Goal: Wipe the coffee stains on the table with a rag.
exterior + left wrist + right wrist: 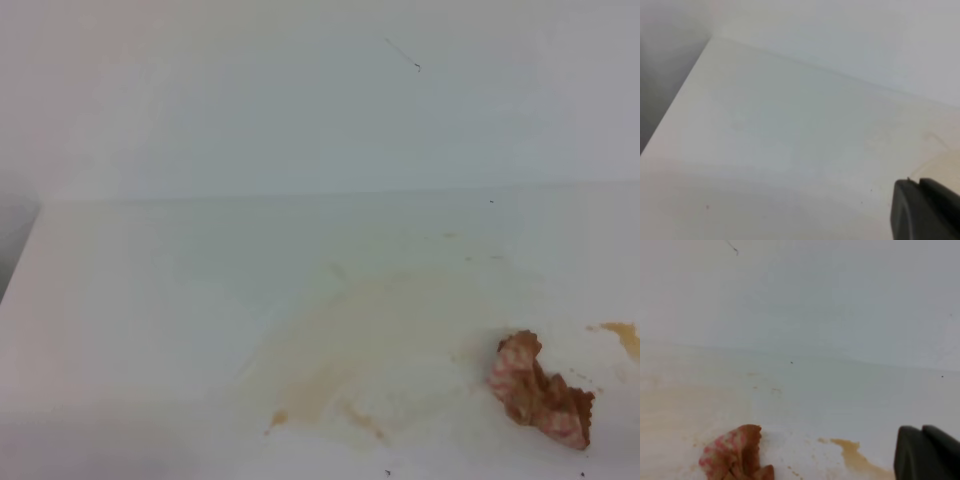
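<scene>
The rag (540, 392), a bunched pink-red and white cloth with brown tinges, lies free at the front right of the white table (150, 300). Left of it spreads a wide, pale tan smear of the coffee stains (350, 350). A smaller, darker spot (622, 335) sits just right of the rag. Neither gripper shows in the high view. The right wrist view has the rag (735, 455) at the bottom left, the spot (855, 455) in the middle, and my right gripper (922, 429) shut and empty at the bottom right. My left gripper (919, 182) hangs shut over bare table (790, 150).
A plain white wall (300, 100) rises behind the table's far edge. The table's left edge (25, 250) drops off to a dark gap. A few tiny dark specks (491, 202) dot the surface.
</scene>
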